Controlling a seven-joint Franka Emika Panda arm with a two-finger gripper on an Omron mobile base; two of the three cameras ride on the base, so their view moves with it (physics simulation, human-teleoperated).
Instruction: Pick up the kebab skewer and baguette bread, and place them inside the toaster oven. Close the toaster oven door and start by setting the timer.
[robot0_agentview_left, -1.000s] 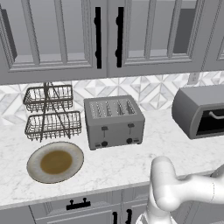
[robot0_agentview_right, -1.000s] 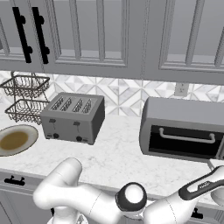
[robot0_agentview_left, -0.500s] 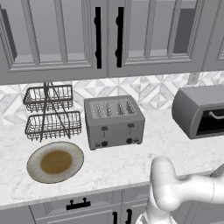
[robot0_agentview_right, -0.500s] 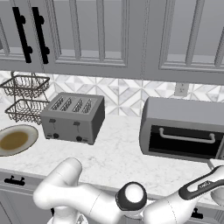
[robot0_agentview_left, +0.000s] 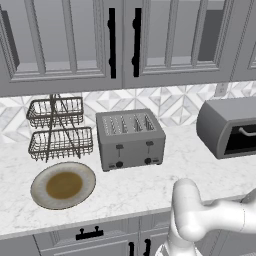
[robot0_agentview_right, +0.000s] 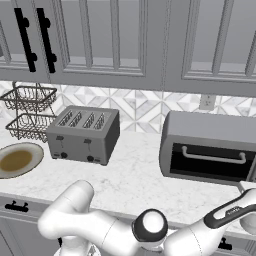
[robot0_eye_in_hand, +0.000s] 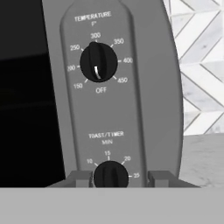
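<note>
The toaster oven (robot0_agentview_right: 210, 150) stands right of the four-slot toaster (robot0_agentview_right: 85, 134) on the surface, its door (robot0_agentview_right: 207, 162) closed. The end effector (robot0_eye_in_hand: 111, 178) straddles the timer knob (robot0_eye_in_hand: 111, 175); only turning it seems left.

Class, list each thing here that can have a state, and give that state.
toaster oven door: closed.
temperature knob: at OFF.
timer knob: between the finger tips, setting unreadable.
gripper: straddling the timer knob, grip unclear.
toaster: slots empty, levers up.
plate: empty.
wire basket: both tiers empty.
</note>
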